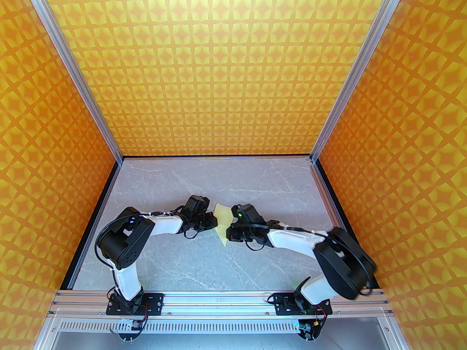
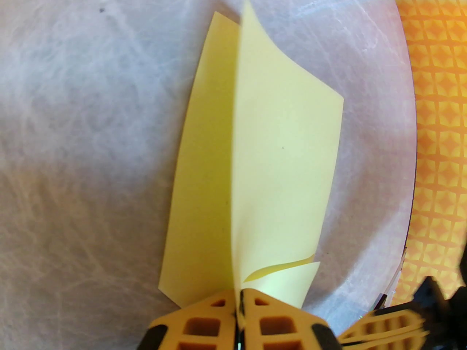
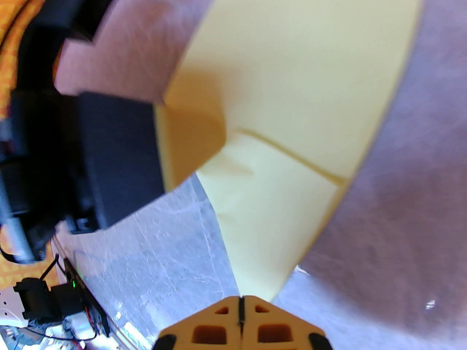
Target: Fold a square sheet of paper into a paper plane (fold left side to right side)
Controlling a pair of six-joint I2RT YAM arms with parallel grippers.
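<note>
The square sheet of paper (image 1: 221, 221) is pale yellow and sits between my two grippers at the middle of the table. In the left wrist view my left gripper (image 2: 239, 304) is shut on the near edge of the paper (image 2: 284, 159). One half stands up and curls over to the right, and the other half lies flat. My right gripper (image 3: 240, 304) is shut, its tips at the near corner of the paper (image 3: 310, 86). I cannot tell if it pinches that corner. From above, the left gripper (image 1: 213, 221) and the right gripper (image 1: 229, 232) almost meet.
The grey marble-pattern table (image 1: 175, 261) is walled in by orange patterned panels (image 1: 233, 67) on three sides. The left arm's black wrist (image 3: 91, 159) looms close at the left of the right wrist view. An aluminium rail (image 1: 219, 299) runs along the near edge.
</note>
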